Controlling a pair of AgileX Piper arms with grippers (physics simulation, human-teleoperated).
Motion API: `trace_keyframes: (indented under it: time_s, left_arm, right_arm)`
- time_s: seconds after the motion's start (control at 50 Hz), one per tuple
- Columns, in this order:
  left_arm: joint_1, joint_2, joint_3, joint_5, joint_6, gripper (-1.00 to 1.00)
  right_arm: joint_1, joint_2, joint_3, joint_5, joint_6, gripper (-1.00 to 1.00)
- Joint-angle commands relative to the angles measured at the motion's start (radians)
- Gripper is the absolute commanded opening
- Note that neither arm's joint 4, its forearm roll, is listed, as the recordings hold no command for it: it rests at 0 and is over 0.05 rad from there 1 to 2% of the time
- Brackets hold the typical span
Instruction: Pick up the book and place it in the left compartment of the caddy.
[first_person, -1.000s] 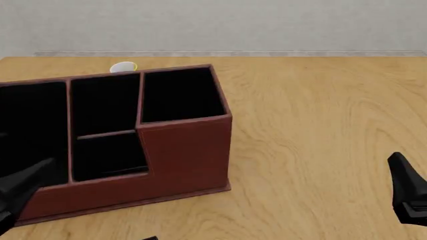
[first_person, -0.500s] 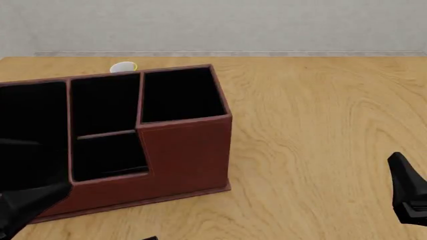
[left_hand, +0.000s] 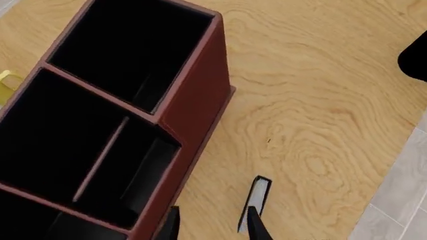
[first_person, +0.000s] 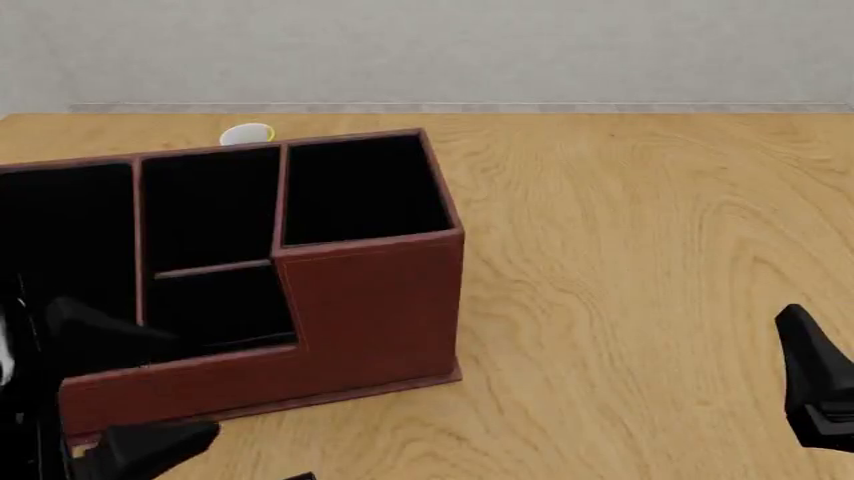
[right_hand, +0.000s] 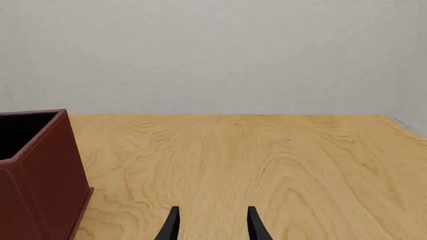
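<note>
Left gripper (left_hand: 212, 225) showed parted fingers holding nothing in the left wrist view, above the caddy (left_hand: 193, 105); the book (left_hand: 253, 202) lay on the table (left_hand: 320, 115) just beside its front wall. From the front, the left compartment (first_person: 60, 260) sat at the caddy's left end. Right gripper (right_hand: 212, 225) hung open over bare wood, right of the caddy

Left gripper (first_person: 114, 385) now higher, over the caddy's (first_person: 374, 310) front wall.
</note>
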Motion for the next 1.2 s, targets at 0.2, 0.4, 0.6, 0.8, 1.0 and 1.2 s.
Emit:
trace_keyframes:
  time_s: [0.2, 0.4, 0.6, 0.8, 1.0, 1.2]
  left_arm:
    - [-0.119, 0.081, 0.12, -0.12, -0.096, 1.0]
    - [-0.153, 0.098, 0.137, -0.139, -0.124, 1.0]
    - [-0.185, 0.114, 0.159, -0.164, -0.152, 1.0]
    - [-0.2, 0.139, 0.188, -0.2, -0.162, 1.0]
    - [-0.217, 0.18, 0.213, -0.25, -0.179, 1.0]
    - [-0.225, 0.211, 0.244, -0.293, -0.209, 1.0]
  right_arm:
    - [0.0, -0.004, 0.001, 0.003, 0.0, 1.0]
    - [0.0, -0.004, 0.001, 0.003, 0.0, 1.0]
    - [0.0, -0.004, 0.001, 0.003, 0.0, 1.0]
    - [0.0, -0.004, 0.001, 0.003, 0.0, 1.0]
    - [0.0, -0.004, 0.001, 0.003, 0.0, 1.0]
    - [0.0, -0.004, 0.001, 0.003, 0.0, 1.0]
